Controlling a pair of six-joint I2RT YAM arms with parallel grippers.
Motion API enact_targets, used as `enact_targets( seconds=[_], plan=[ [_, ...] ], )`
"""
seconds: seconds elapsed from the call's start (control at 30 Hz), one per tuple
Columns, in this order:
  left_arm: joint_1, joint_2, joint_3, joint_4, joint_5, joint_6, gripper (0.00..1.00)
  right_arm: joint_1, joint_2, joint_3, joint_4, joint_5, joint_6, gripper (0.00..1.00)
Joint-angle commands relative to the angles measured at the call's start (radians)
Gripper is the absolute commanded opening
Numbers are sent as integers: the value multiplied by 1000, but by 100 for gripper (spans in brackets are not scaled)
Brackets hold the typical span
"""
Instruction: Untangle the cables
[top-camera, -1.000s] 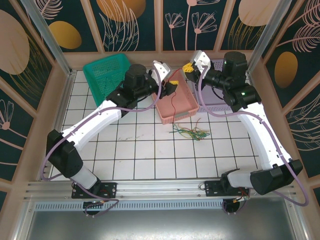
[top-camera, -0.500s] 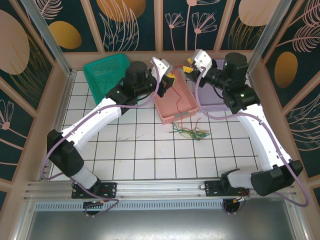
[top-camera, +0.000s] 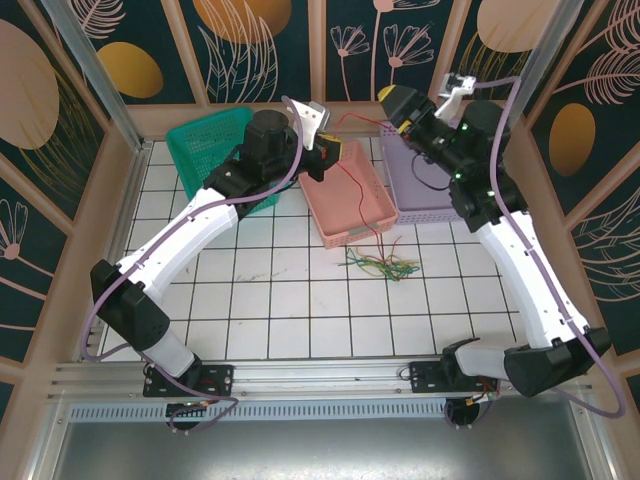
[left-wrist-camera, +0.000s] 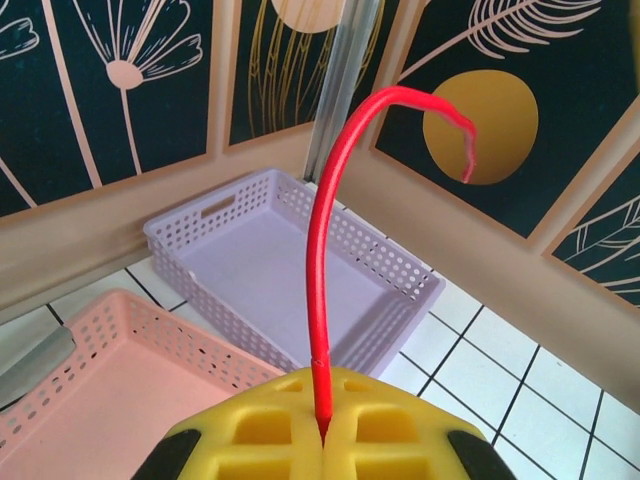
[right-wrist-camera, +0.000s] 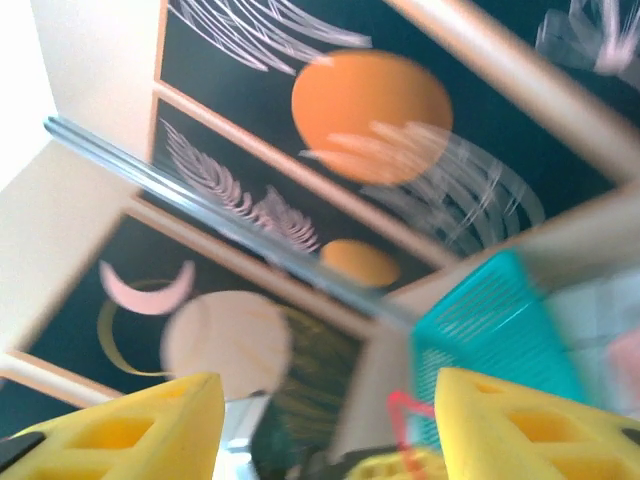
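The left hand (top-camera: 333, 153) is seen raised over the far end of the pink basket (top-camera: 340, 212). In the left wrist view its yellow fingers (left-wrist-camera: 260, 432) are pressed fully together on a red cable (left-wrist-camera: 318, 250), which is pinched in the seam between them. From that grip the cable is shown as a thin, smooth, bright red strand that rises nearly straight, then bends over in a hook with its frayed tip pointing down, the lilac basket (left-wrist-camera: 290, 270) lying behind it. From above, the longer part of the same strand is seen hanging from the hand in a loose curve across the pink basket down to its near rim. The bunch of cables (top-camera: 380, 265) is found on the white-tiled desk (top-camera: 280, 300), just before that near rim and well apart from both hands. It is made up of thin, floppy wires in green, yellow and orange, crossed over one another in a flat, loose tangle. Whether the red strand joins this tangle cannot be told. The right hand (top-camera: 395, 97) is held high over the far rim of the lilac basket. In its blurred wrist view the yellow fingers (right-wrist-camera: 130, 430) are spread well apart, with nothing gripped between them.
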Motion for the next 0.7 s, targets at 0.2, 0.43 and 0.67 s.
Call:
enact_targets(
  seconds=[0.2,0.43,0.67],
  plan=[
    [1,2,3,-3,1,-5,0,122,127,-52,110,16,863,63],
    [1,-32,-41,-11,7,6,0,37,228,58,61,21,719,34],
    [1,-64,-83,-34,0,6,0,10,291,165,-90,8,500,0]
  ],
)
